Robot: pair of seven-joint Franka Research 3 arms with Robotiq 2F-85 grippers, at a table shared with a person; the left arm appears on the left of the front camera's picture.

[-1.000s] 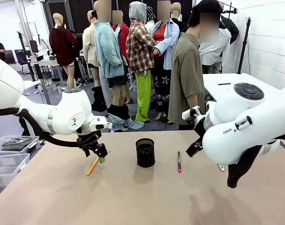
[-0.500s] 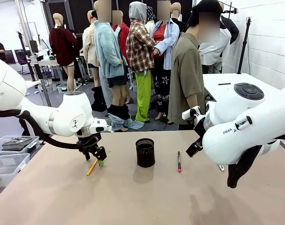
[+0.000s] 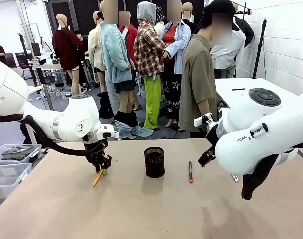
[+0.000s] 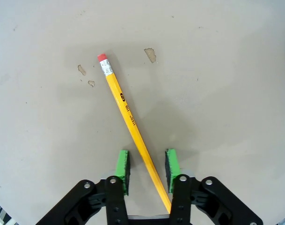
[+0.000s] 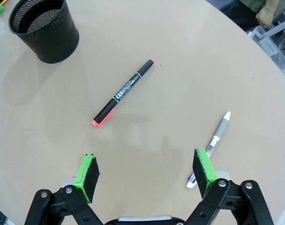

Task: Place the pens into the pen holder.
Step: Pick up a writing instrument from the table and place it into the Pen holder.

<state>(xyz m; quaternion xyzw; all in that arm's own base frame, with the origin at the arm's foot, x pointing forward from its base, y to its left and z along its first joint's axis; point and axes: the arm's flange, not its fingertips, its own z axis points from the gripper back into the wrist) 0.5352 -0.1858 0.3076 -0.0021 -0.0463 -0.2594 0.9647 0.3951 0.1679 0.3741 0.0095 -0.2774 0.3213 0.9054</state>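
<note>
Lower and narrowing, my left gripper (image 4: 147, 160) now straddles the yellow pencil (image 4: 126, 110).
Pads (image 4: 123, 164) not touching yet, lined up for a clean pinch; my right gripper (image 5: 147, 171) waits wide.

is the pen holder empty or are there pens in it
Empty: the pen holder has nothing rising above its rim, and the right wrist view shows bare mesh inside.

Tan table (image 3: 141, 214), small chipped spots (image 4: 150, 55) on its top, person (image 3: 198, 84) in an olive shirt standing at the far edge, clear plastic bins (image 3: 12, 164) beside its left end, white table (image 3: 236, 94) behind, white brick wall (image 3: 285, 45), black stand (image 3: 260, 47) against it.
</note>
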